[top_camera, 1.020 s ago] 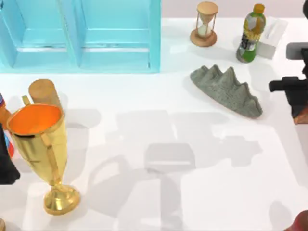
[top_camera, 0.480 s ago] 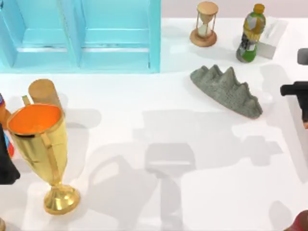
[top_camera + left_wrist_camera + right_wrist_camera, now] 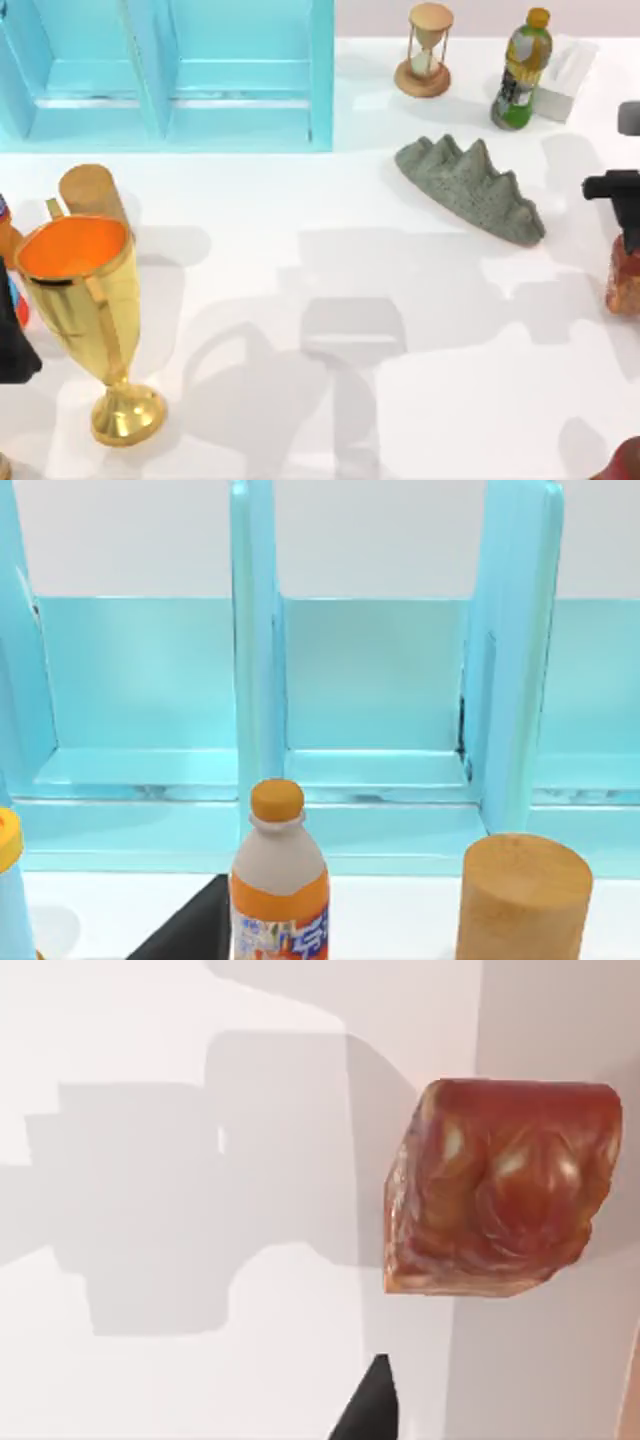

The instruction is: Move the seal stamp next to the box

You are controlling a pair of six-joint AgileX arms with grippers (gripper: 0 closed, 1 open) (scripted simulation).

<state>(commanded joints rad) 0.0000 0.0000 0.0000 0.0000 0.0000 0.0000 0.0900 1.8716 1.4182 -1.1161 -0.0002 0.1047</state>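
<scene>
1. Two arms are fitted. The left arm is parked at the bench left edge, beside the gold trophy; the state of its jaws cannot be told.
2. Landmark: the grey rock ridge lies right of bench centre. Behind it stand the hourglass, the green bottle and, touching the bottle's right side, the box.
3. The seal stamp stands upright on the bench, right of the ridge and slightly nearer the front edge, well apart from the box.
4. The right gripper hangs just above the stamp at the right edge. In the right wrist view the stamp is seen from above with one dark fingertip clear of it; whether the jaws are spread or closed cannot be told.
5. Handling, as a judgement: the stamp looks like a rigid, polished stone block, small, probably dense and slippery. Grip two opposite flat side faces around mid-height, squarely, keeping it upright.
</scene>
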